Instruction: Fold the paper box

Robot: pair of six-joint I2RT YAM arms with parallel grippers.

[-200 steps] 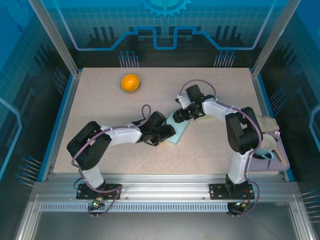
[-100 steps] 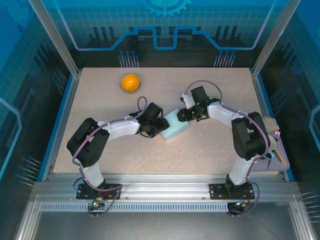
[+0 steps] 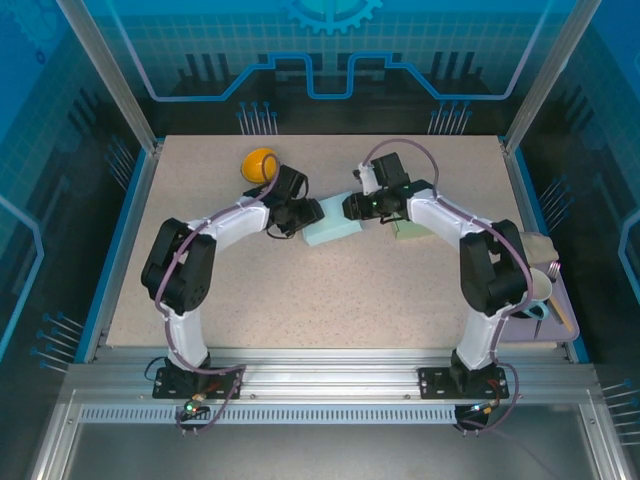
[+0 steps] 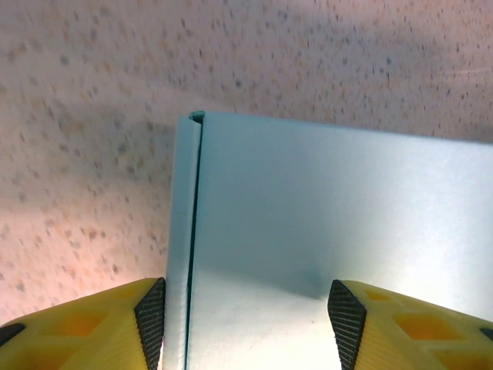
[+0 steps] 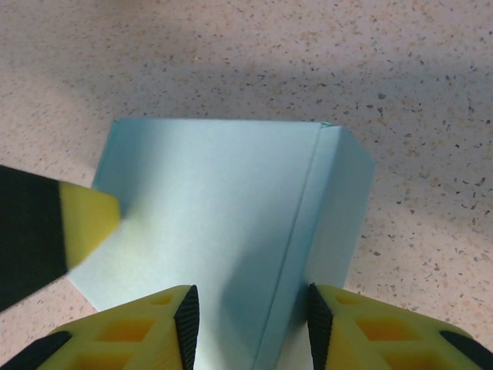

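The paper box [image 3: 335, 233] is a pale blue box with clear depth, held above mid-table from both ends. My left gripper [image 3: 308, 217] holds its left end. In the left wrist view the box [image 4: 323, 200] runs between the pads of that gripper [image 4: 248, 324]: one pad is against the narrow side flap, the other on the broad face. My right gripper [image 3: 353, 208] holds the right end. In the right wrist view the box [image 5: 216, 200] shows a crease between the pads of that gripper [image 5: 252, 324], and one pad touches the side wall.
An orange round object [image 3: 258, 163] sits at the far left, partly behind the left arm's cable. A pale green piece [image 3: 410, 229] lies partly under the right forearm. A cup [image 3: 535, 290] stands on a tray [image 3: 563, 310] at the table's right edge.
Both grippers moved toward the far side of the table and took the box along, up and slightly left. Their jaws narrowed onto it early in that second.
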